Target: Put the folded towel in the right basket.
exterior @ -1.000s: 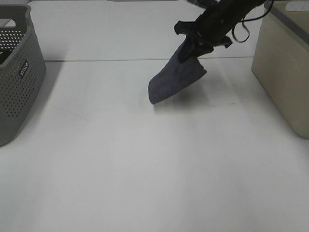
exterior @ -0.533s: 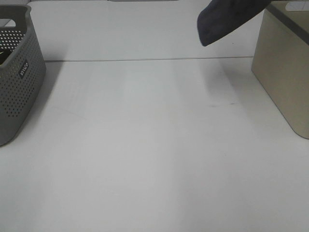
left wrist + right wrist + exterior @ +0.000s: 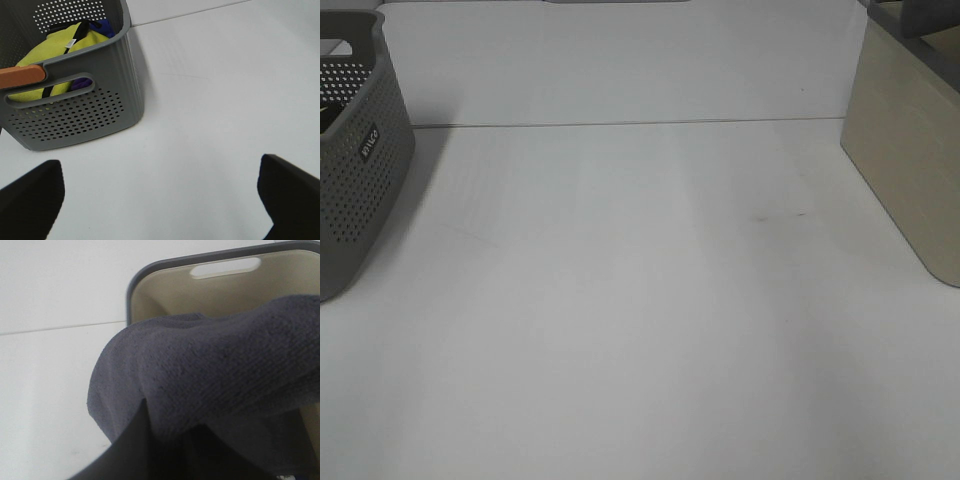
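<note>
The folded towel point(image 3: 215, 365) is dark blue-grey and fills most of the right wrist view. It hangs from my right gripper point(image 3: 167, 452), which is shut on it, over the open top of the right basket point(image 3: 165, 295), beige inside with a grey rim. In the high view that beige basket point(image 3: 905, 160) stands at the right edge, the towel's lower part shows at the top right corner, and the right gripper is off the top of the frame. My left gripper point(image 3: 160, 200) is open and empty above the table, with its dark fingers point(image 3: 30, 195) wide apart.
A grey perforated basket point(image 3: 360, 150) stands at the left edge of the table. In the left wrist view this basket point(image 3: 75, 110) holds yellow cloth point(image 3: 55, 60) and other items. The white table point(image 3: 620, 300) spans the space between the two baskets.
My right gripper has carried the towel up and to the right, off the table's middle and almost out of the high view, to above the beige basket.
</note>
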You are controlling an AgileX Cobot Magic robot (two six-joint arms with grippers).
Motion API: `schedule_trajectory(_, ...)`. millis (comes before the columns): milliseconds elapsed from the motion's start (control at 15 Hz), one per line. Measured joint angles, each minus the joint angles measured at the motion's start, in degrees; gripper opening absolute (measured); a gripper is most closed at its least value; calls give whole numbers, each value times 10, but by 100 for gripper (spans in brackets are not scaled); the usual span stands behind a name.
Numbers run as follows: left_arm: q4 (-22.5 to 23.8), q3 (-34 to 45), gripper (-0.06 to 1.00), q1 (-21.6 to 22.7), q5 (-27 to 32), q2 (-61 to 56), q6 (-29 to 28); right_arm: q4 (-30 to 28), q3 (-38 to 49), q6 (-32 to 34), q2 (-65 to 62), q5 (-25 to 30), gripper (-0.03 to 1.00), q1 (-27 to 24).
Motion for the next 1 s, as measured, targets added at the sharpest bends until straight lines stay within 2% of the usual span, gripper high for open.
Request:
schedule_trajectory(200, 0, 0, 99, 0, 0, 0, 0, 50, 0, 0, 25, -3, 8, -76)
schedule_trajectory(400, 0, 0, 99, 0, 0, 0, 0, 46, 0, 0, 98, 17, 8, -86)
schedule_trajectory(533, 0, 0, 99, 0, 0, 0, 0, 47, 0, 0, 123, 27, 16, -86)
schedule_trajectory(600, 0, 0, 99, 0, 0, 0, 0, 47, 1, 0, 130, 29, 27, -86)
schedule_trajectory(800, 0, 0, 99, 0, 0, 0, 0, 47, 1, 0, 127, 30, 70, -86)
schedule_trajectory(867, 0, 0, 99, 0, 0, 0, 0, 46, 1, 0, 121, 30, 76, -83)
schedule_trajectory(1000, 0, 0, 99, 0, 0, 0, 0, 47, 1, 0, 101, 32, 80, -69)
